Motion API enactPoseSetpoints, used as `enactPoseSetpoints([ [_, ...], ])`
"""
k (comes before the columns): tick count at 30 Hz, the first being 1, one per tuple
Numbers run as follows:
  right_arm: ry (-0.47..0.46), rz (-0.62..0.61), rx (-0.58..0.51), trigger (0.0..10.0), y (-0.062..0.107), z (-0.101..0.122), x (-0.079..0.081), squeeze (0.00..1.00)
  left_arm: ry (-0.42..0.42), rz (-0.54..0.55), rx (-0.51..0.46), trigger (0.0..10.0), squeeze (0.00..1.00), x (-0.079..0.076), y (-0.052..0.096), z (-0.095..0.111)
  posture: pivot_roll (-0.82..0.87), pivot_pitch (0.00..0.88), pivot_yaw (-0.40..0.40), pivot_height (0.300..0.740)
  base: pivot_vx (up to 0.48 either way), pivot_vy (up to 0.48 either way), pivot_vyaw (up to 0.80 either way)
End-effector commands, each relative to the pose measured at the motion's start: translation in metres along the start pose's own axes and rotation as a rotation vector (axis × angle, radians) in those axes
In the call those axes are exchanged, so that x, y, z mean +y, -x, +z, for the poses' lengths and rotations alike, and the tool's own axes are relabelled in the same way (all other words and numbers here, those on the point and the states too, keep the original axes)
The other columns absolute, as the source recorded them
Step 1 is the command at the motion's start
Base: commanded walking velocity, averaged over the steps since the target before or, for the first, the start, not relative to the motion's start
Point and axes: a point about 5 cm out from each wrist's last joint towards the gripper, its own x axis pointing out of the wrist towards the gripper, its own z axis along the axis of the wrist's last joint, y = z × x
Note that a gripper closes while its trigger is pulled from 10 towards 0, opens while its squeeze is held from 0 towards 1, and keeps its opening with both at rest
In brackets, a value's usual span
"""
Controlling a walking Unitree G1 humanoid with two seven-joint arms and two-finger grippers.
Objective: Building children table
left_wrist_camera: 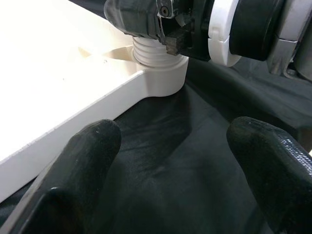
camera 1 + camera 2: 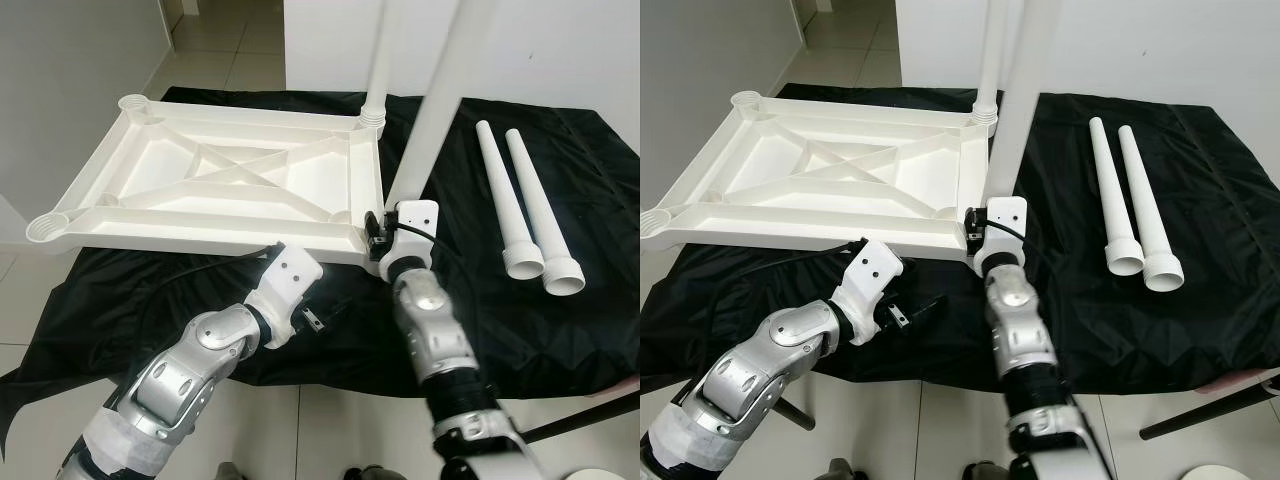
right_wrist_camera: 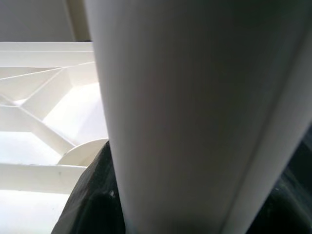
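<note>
a white plastic children's table top [image 2: 230, 180] lies upside down on a black cloth [image 2: 520, 320] that covers the tabletop, its ribbed underside facing up and a round socket at each corner. one white leg [image 2: 380, 60] stands upright in the far corner socket on the robot's right side. a second white leg [image 2: 440, 100] stands a little tilted at the near right corner, its ribbed lower end seated in the corner socket [image 1: 163, 78], and the right gripper [image 2: 375, 235] is clenched around that leg just above the socket; in the right wrist view the leg [image 3: 195, 117] sits between the black fingers [image 3: 92, 195]. the left gripper [image 2: 318, 320] hangs low over the black cloth just in front of the table top's near edge, close to the same corner, with its two fingers [image 1: 87, 161] spread apart and nothing between them. two more white legs [image 2: 525, 205] lie side by side on the cloth, well apart from the table top on the robot's right, their wide ends toward the robot.
</note>
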Motion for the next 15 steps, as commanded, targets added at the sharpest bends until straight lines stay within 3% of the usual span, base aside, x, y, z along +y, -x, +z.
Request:
enactPoseSetpoints([
  [1,-0.003,-0.007,0.072,10.0,0.006,-0.016,-0.002,0.0,-0.018,-0.041,0.004,10.0,0.0,-0.003,0.0,0.001,-0.04,0.091,0.001,0.74,0.0,0.0,0.0],
  [11,-0.001,-0.006,0.037,10.0,0.004,-0.006,-0.002,0.0,-0.025,-0.04,0.001,10.0,0.0,-0.003,-0.002,0.001,-0.04,0.074,-0.008,0.74,0.0,0.0,0.0],
  [12,-0.01,0.007,0.021,10.0,0.004,-0.004,-0.002,1.0,-0.025,-0.039,0.0,10.0,0.0,-0.003,-0.002,0.001,-0.04,0.072,-0.009,0.74,0.0,0.0,0.0],
  [15,-0.013,0.019,0.006,10.0,0.005,-0.002,-0.001,1.0,-0.026,-0.038,0.0,10.0,0.0,-0.003,-0.002,0.001,-0.03,0.072,-0.011,0.74,0.0,0.0,0.0],
])
